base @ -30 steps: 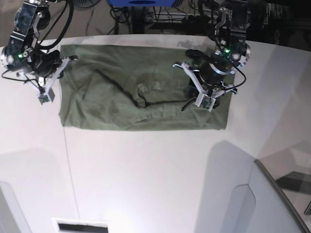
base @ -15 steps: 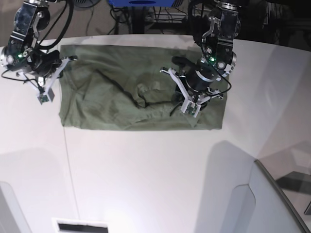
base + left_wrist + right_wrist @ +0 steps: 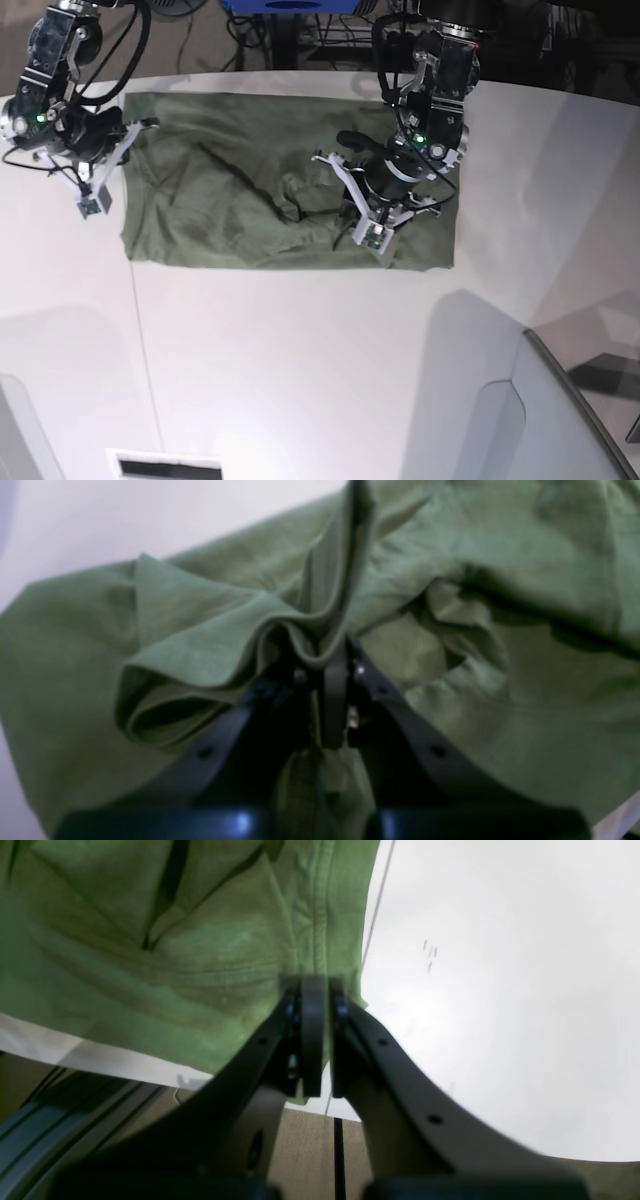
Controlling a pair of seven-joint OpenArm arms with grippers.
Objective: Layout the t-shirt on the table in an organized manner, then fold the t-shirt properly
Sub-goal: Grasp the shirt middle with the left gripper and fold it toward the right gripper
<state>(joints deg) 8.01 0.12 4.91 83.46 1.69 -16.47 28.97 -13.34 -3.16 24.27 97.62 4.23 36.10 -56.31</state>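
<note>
So the left hand (image 3: 325,665) has slid toward the middle of the base view since the earlier frame, tugging a raised flap with it. It's pinched shut on the t-shirt (image 3: 240,190), which lies wrinkled across the upper half of the white surface (image 3: 300,370). Angled grey-white panel (image 3: 470,400) sits lower right, and in the right wrist view there's brown floor down at the bottom. Right hand (image 3: 320,985) is closed too, over the shirt's upper-left edge; can't tell if it's gripping any.

My left gripper (image 3: 325,675) points down, jaws closed tight; my right gripper (image 3: 320,990) hangs well apart from it, jaws closed too.
</note>
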